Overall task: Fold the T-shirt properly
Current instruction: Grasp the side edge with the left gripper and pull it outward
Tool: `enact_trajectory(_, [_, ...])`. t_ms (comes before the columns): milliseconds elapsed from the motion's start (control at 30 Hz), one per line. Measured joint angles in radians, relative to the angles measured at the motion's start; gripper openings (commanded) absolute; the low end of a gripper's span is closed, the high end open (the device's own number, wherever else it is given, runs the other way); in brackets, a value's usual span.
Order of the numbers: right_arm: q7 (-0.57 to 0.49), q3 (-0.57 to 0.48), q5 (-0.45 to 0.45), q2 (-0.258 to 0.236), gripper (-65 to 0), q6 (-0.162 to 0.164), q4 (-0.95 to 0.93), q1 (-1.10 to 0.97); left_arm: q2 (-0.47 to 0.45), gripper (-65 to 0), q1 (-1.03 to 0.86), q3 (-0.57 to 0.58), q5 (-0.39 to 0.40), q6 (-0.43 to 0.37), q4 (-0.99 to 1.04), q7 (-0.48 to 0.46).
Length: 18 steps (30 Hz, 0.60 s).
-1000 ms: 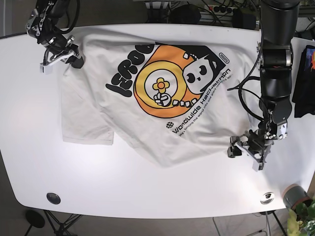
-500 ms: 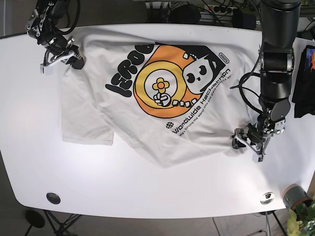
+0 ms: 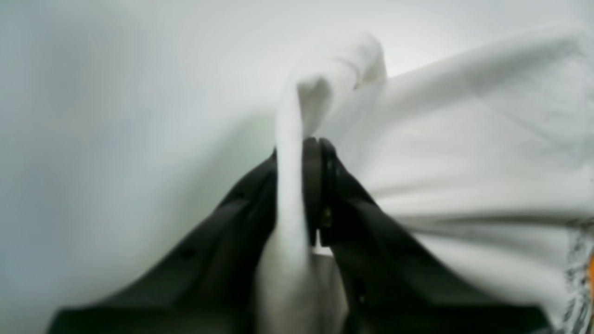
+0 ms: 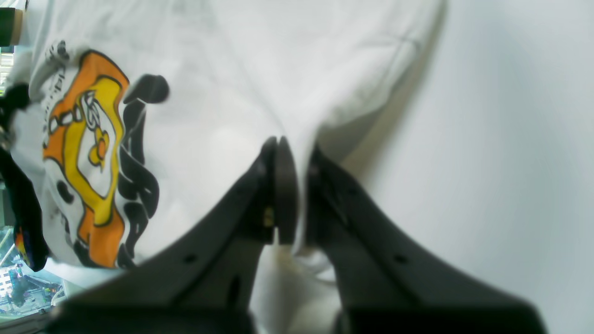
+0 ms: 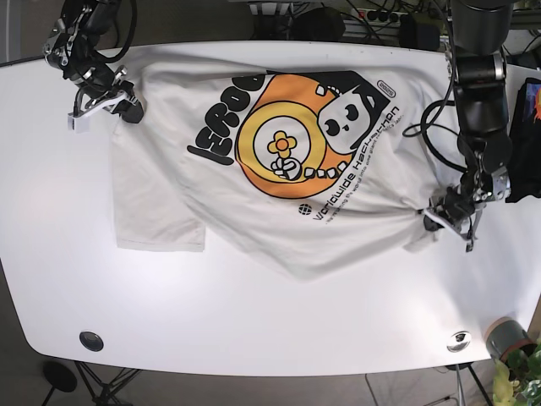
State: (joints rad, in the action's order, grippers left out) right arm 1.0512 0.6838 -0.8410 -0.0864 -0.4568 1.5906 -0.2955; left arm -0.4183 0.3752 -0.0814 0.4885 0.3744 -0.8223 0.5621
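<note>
While each tool [image 5: 445, 211] [image 5: 118, 103] pinches an edge, the T-shirt [image 5: 270, 169] lies stretched between them.

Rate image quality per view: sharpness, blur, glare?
Base view: sharp, evenly lit, T-shirt print readable. Left wrist view: soft all over, cloth pinched in the left gripper is washed-out white. Right wrist view: right gripper blurred, print fairly sharp.
</note>
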Motion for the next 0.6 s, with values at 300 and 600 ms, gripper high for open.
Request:
enact_trajectory(300, [0.001, -0.004, 0.002, -0.016, -62.8, 0.000, 0.000, 0.000, 0.013, -65.0, -0.242, -0.185, 0.007, 0.004, -0.370, 0.147])
enact_trajectory(600, [0.003, -0.005, 0.004, -0.017, -62.8, 0.000, 0.000, 0.031, 0.013, -65.0, -0.443, -0.219, 0.005, 0.008, -0.581, 0.208])
